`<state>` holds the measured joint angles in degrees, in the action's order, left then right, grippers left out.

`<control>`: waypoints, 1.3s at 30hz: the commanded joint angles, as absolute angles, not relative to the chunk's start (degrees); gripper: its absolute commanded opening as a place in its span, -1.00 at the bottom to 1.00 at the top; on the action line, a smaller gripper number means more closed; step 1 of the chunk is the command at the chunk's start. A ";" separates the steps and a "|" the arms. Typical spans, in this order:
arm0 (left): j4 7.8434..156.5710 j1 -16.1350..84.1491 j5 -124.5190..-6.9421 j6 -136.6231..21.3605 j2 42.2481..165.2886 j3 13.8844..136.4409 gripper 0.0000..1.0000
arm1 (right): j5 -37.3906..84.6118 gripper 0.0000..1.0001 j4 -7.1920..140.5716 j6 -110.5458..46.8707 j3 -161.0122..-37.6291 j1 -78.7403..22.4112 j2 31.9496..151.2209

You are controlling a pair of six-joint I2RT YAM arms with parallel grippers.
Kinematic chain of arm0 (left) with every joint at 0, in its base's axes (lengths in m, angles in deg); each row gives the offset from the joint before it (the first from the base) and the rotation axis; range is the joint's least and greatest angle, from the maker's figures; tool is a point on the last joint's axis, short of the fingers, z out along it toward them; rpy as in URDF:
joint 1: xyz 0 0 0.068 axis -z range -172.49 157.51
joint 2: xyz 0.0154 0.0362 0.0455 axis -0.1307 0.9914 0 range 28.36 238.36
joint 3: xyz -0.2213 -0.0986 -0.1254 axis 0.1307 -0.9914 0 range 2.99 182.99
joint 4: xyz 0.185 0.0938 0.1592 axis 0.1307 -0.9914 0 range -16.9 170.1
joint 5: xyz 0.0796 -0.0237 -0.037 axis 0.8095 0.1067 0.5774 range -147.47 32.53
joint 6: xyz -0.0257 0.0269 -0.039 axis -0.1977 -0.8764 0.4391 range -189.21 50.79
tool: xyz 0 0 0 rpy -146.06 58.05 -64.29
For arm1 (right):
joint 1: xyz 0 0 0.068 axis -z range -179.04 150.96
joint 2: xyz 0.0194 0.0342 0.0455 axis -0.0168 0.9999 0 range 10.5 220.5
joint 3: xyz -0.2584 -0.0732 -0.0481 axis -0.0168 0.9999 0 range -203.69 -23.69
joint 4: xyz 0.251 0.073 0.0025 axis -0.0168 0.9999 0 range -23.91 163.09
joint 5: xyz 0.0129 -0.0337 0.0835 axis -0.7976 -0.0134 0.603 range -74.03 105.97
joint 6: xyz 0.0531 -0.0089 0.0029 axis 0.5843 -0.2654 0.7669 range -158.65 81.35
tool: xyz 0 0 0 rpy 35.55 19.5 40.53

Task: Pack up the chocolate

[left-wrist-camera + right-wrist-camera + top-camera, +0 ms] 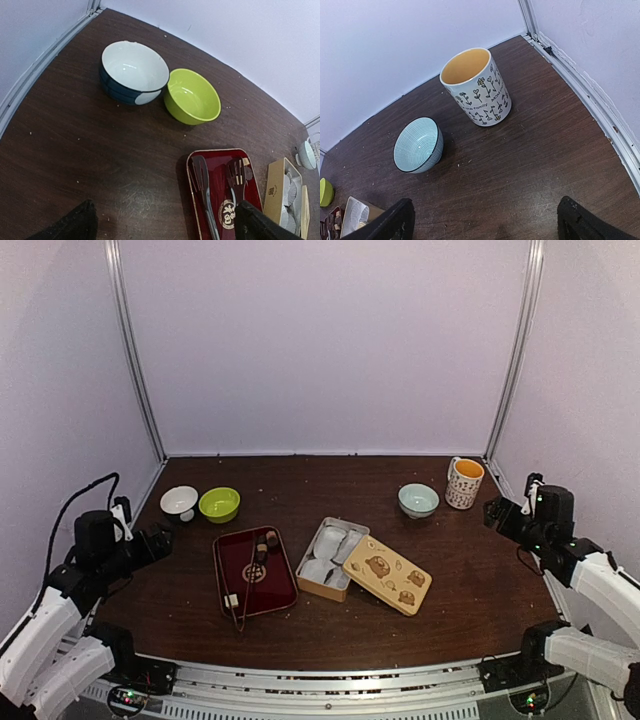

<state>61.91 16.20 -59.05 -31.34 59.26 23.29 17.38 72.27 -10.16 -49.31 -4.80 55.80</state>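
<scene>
The chocolate (268, 538), a few small dark lumps, lies at the far end of a red tray (275, 592). Metal tongs (245, 590) and a small pale cube (231, 600) lie on the same tray. An open tin (322, 585) with white paper cups stands right of the tray, and its beige bear lid (387, 575) leans on it. My left gripper (158, 538) is open and empty, left of the tray. In the left wrist view the gripper (162, 227) hovers over bare table beside the tray (195, 200). My right gripper (498, 512) (482, 225) is open and empty at the far right.
A white and blue bowl (179, 501) (134, 72) and a green bowl (219, 504) (192, 96) stand at the back left. A light blue bowl (418, 499) (418, 145) and a patterned mug (464, 482) (476, 86) stand at the back right. White walls enclose the table.
</scene>
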 commanded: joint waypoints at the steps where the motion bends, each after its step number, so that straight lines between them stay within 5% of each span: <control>1: 59.29 16.09 -59.50 -28.76 61.48 26.07 0.96 | 13.76 1.00 71.48 -9.15 -49.38 -4.97 57.19; 26: 54.09 21.69 -69.74 -24.64 61.88 26.01 0.96 | 14.35 1.00 61.84 -14.47 -46.53 -5.01 63.79; 39: 54.04 42.89 -55.70 -15.76 68.51 28.93 0.96 | 14.51 1.00 61.30 -13.60 -45.40 -5.01 63.41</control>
